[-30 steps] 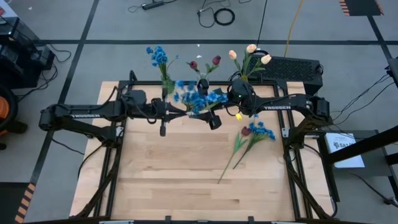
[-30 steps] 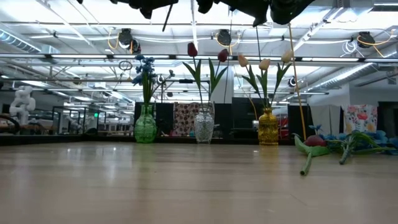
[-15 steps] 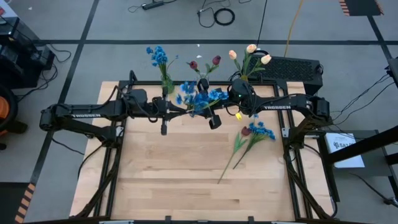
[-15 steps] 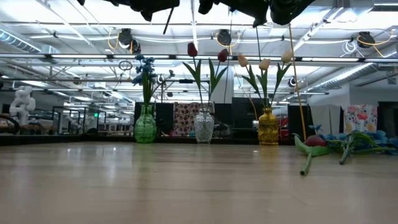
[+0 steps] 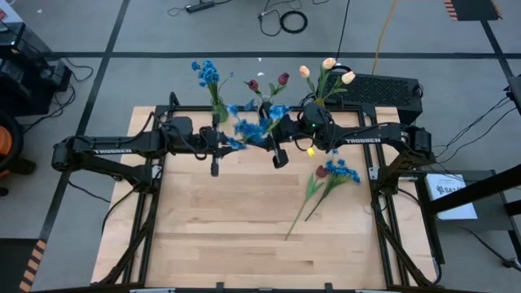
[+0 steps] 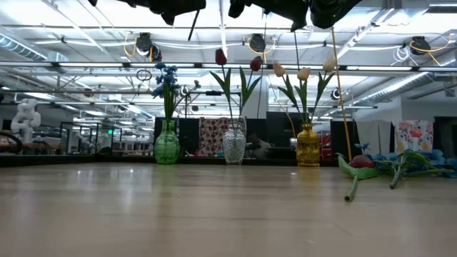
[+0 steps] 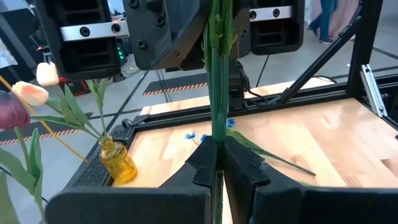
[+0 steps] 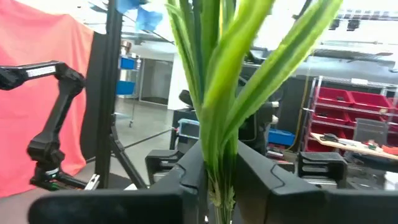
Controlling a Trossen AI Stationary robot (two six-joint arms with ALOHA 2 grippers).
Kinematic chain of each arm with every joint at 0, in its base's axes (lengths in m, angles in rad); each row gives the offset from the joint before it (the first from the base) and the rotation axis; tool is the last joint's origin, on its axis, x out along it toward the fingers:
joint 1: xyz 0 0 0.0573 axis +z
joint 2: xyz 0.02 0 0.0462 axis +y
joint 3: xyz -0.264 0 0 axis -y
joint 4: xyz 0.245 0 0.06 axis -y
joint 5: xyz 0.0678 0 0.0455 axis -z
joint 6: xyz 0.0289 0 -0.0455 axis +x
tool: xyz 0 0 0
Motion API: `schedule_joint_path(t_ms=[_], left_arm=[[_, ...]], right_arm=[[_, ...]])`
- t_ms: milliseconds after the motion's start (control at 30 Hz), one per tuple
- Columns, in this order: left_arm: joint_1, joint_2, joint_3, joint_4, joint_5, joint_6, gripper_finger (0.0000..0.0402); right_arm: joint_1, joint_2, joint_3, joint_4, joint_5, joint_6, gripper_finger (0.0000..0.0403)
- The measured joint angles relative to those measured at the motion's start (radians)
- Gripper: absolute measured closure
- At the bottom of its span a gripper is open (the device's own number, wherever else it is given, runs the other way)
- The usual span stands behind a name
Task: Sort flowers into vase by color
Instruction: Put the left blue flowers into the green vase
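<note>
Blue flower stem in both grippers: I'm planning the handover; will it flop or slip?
Probably stiff: the stem runs straight from the left gripper. Possibly top-heavy: blossoms bunch at one end. The right gripper pinches leaves, which may slip.

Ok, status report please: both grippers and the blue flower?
Left gripper shut on blue flower stem. Right gripper shut on same stem, mid-air handover. Nothing in the way.
</note>
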Motion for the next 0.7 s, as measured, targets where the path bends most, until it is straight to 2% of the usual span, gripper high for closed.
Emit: schedule_joint_path(t_ms=[300,400,600,700], left_arm=[[-0.001,-0.001,0.000,-0.005,-0.057,-0.027,0.0379],[-0.001,-0.016,0.000,-0.032,-0.066,-0.053,0.0367],[-0.001,-0.060,0.000,-0.079,-0.104,-0.106,0.0280],[-0.001,-0.075,0.000,-0.124,-0.165,-0.106,0.0238]], right_arm=[[-0.004,0.000,0.000,-0.003,0.028,-0.005,0.0368],[-0.012,0.002,0.000,-0.005,0.028,-0.008,0.0368],[-0.035,0.002,0.000,-0.008,0.068,-0.005,0.0369],[-0.044,0.001,0.000,-0.006,0.071,-0.005,0.0369]])
